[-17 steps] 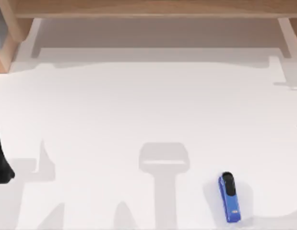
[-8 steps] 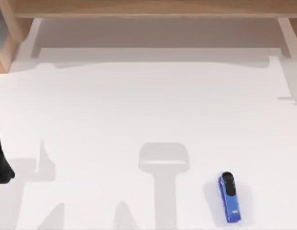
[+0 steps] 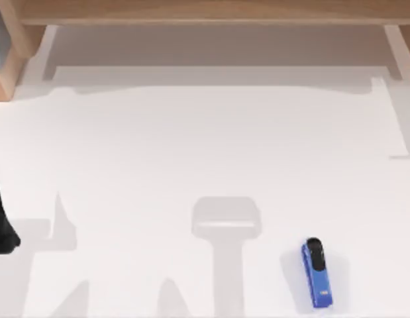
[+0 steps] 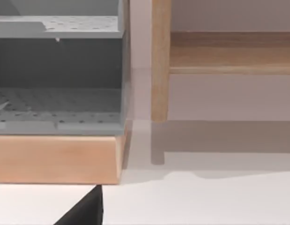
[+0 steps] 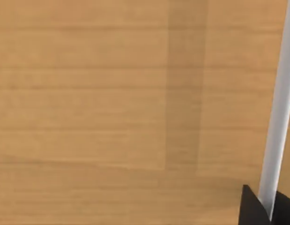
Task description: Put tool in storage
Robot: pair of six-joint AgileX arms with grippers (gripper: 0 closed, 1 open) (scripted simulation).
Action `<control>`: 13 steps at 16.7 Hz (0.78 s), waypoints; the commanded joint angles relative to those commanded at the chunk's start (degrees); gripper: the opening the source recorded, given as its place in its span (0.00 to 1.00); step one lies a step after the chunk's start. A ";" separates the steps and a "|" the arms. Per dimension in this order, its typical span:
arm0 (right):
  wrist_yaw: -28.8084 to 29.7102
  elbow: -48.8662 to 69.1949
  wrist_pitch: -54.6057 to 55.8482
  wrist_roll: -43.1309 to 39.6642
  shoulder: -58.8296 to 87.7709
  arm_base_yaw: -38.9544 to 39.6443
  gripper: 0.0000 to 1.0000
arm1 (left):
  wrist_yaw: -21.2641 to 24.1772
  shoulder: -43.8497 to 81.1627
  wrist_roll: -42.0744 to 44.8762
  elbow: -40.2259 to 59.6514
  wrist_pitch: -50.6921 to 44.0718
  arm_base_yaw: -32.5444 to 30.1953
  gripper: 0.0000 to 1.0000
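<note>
The tool (image 3: 316, 272) lies flat on the white table (image 3: 191, 146), near the front edge and toward the right side, its long axis running roughly front to back with the rounded black end pointing toward the wooden shelf frame (image 3: 205, 12) at the rear. Nothing touches it. The left arm (image 3: 0, 222) sits parked at the left edge of the table; whether either claw is released or clenched cannot be told. The left wrist view faces a grey perforated storage unit (image 4: 58, 75) on a wooden base. The tool is judged rigid, light and smooth-cased, so slippage is possible. Recommended hold: across the narrow blue body at mid-length, with the fingers closing on its two long sides.
</note>
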 joint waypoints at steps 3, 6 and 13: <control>-2.48 -3.95 2.79 0.08 -1.58 -2.45 0.00 | 0.00 0.00 0.00 0.00 0.00 0.00 1.00; -2.65 -4.12 2.97 0.11 -1.76 -2.60 0.00 | 0.00 0.00 0.00 0.00 0.00 0.00 1.00; -2.65 -4.12 2.97 0.11 -1.76 -2.60 0.45 | 0.00 0.00 0.00 0.00 0.00 0.00 1.00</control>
